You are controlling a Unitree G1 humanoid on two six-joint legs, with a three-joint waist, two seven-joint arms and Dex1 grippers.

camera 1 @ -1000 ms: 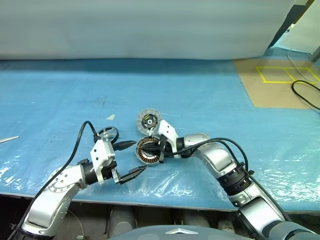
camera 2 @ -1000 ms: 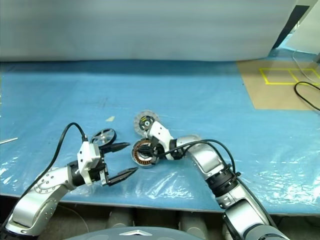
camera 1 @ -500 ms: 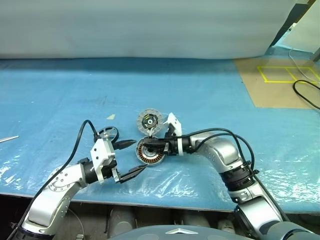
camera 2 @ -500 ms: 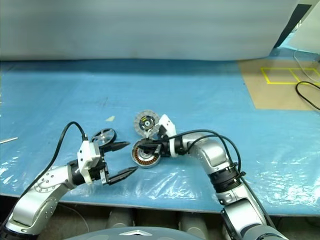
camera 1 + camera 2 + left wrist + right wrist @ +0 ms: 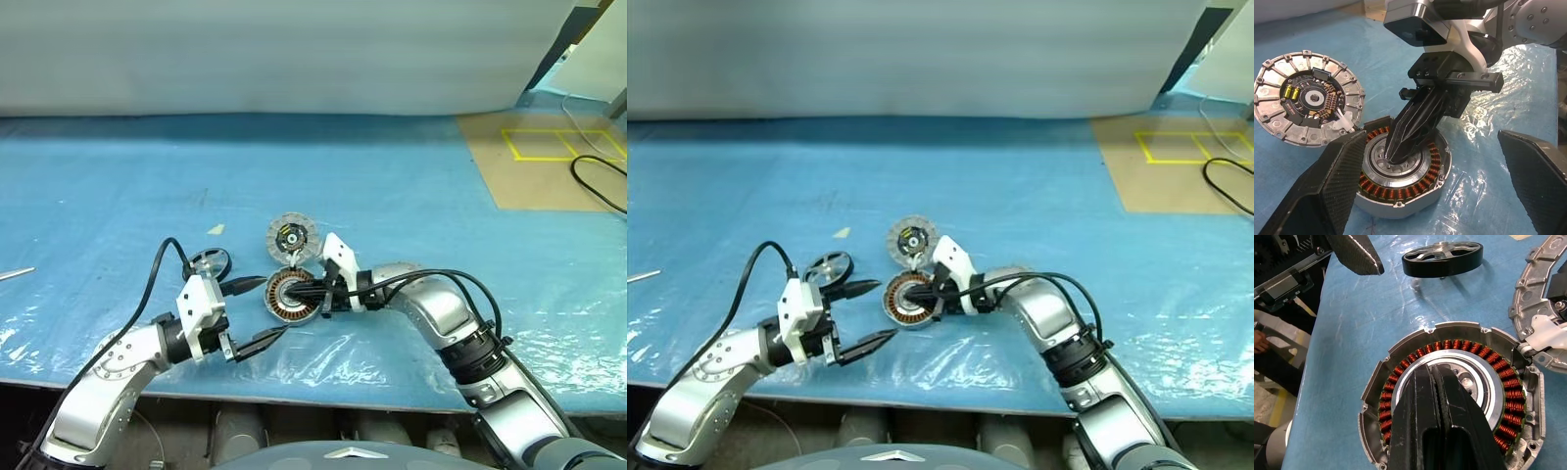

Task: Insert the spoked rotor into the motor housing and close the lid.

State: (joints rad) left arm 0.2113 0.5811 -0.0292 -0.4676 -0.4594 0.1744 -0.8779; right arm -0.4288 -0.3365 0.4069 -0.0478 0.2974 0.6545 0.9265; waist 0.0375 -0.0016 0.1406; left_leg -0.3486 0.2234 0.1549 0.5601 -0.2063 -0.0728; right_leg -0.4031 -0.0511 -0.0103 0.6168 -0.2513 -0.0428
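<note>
Left gripper (image 5: 253, 311) is spread wide and empty beside the spoked rotor (image 5: 211, 263), which lies flat on the table (image 5: 411, 186). Motor housing (image 5: 291, 296) sits centrally, the lid (image 5: 292, 236) touching its far edge. Right gripper (image 5: 1396, 152) is clenched, tips on the housing's silver hub.
</note>
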